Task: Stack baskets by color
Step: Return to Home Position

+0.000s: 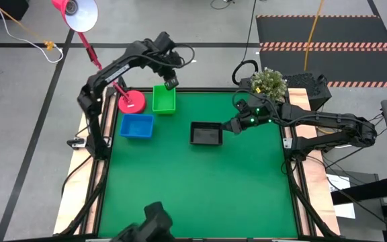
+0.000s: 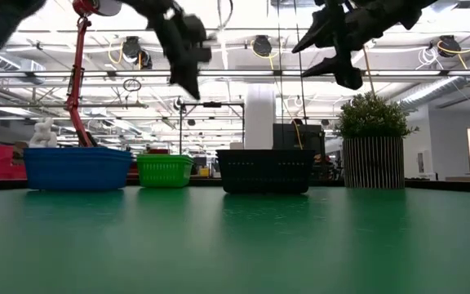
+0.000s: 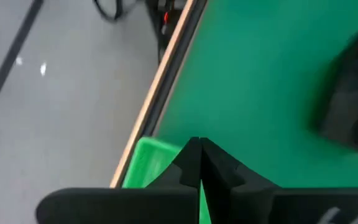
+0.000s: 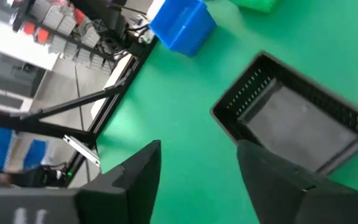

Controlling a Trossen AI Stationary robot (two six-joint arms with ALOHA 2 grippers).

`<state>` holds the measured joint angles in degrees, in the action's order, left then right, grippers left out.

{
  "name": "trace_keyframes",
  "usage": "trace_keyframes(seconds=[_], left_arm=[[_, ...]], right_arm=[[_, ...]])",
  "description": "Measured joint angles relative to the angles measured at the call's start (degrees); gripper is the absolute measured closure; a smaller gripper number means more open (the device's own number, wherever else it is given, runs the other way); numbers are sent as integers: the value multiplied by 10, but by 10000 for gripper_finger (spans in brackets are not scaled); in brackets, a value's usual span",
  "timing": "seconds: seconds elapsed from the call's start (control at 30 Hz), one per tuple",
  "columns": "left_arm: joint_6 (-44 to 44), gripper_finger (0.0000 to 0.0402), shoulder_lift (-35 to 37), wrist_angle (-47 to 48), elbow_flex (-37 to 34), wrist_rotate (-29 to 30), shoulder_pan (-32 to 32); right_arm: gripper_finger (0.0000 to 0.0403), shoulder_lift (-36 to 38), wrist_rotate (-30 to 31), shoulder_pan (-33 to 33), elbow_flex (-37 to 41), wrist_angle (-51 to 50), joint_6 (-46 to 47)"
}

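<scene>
Fingers (image 4: pixel 135 180) spread empty, right end effector (image 1: pixel 228 126) hovers beside black baskets (image 1: pixel 205 134); left end effector (image 1: pixel 171 84), closed, above green baskets (image 1: pixel 164 99).

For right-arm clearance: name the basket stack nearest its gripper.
The black stack, just beside the right gripper; the green stack, by the left gripper, and blue stack sit farther off.

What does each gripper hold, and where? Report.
Nothing. Left gripper is shut, empty, above the green baskets; right gripper is open, empty, beside the black baskets.

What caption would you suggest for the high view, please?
Blue basket, green basket and black basket on the table; left end effector by the green, right end effector by the black.
</scene>
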<state>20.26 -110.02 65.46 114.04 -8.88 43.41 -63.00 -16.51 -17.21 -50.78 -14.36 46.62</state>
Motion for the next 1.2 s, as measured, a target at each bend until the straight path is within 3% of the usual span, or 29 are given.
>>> trace_keyframes(seconds=[0.33, 0.47, 0.67, 0.87, 1.0, 1.2], left_arm=[[-56, 397, 127, -22, 0, -3, -61], [-97, 398, 177, -22, 0, -32, -85], [-136, 399, 245, -7, -14, -24, -155], [-197, 400, 366, -59, -170, 45, -213], [-248, 400, 444, -124, -261, 52, -248], [-227, 396, 505, -129, -311, 68, -279]], right_arm=[[344, 7, -3, 0, 0, 87, -167], [396, 28, 1, 0, 0, 116, -238], [397, 73, 33, 1, 0, 131, -305], [401, 119, 32, 1, 0, 130, -394], [402, 145, 32, 1, 0, 128, -425], [402, 176, 31, 1, 0, 122, -469]])
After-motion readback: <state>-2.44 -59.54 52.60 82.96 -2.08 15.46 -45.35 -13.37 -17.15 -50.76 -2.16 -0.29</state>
